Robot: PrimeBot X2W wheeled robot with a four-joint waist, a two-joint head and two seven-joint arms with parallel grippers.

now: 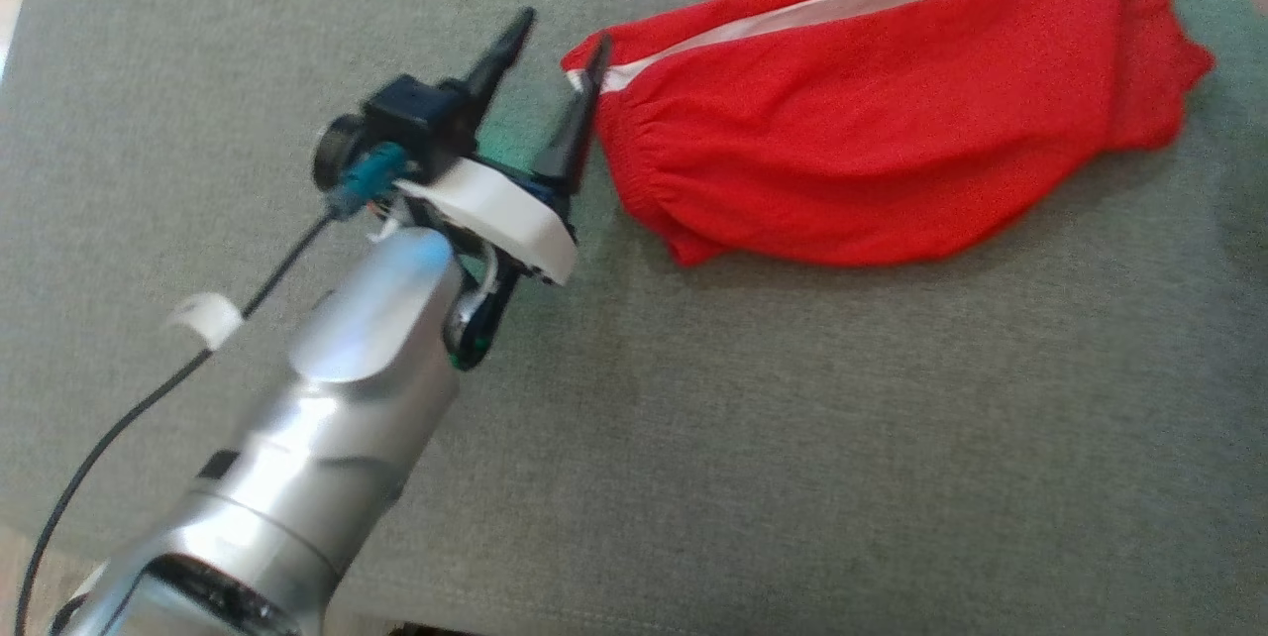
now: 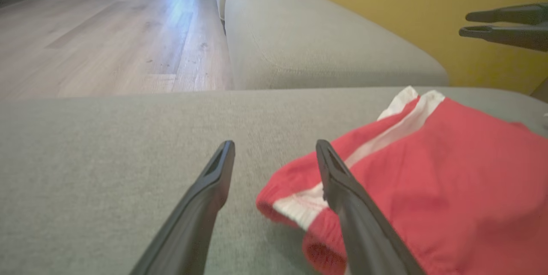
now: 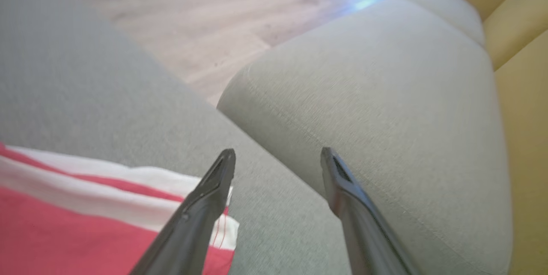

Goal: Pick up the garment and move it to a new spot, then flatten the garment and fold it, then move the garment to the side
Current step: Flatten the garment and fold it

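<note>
The garment (image 1: 892, 131), red shorts with white side stripes, lies bunched on a grey cushion (image 1: 792, 438), filling the head view from 12 to 2 o'clock. Its gathered waistband faces 9 o'clock.

The left gripper (image 1: 563, 28) sits at the waistband's upper corner, with the shorts spreading away from it toward 3 o'clock. Its fingers are spread and pinch nothing. One finger lies against the corner where the white stripe ends, and the other is over bare cushion. Whether that finger presses the cloth cannot be told.

The left wrist view shows the same corner from low down: the red hem and white stripe pass under the 3 o'clock finger. It adds the right gripper (image 2: 466, 24) at 2 o'clock, raised well above the shorts, before a yellow backrest (image 2: 428, 9).

The right wrist view shows that gripper's fingers spread and empty. The striped edge of the shorts lies at 8 o'clock, behind one finger. It also shows a second cushion (image 3: 385, 95) and a wood floor (image 3: 192, 18) at 11 o'clock.
</note>
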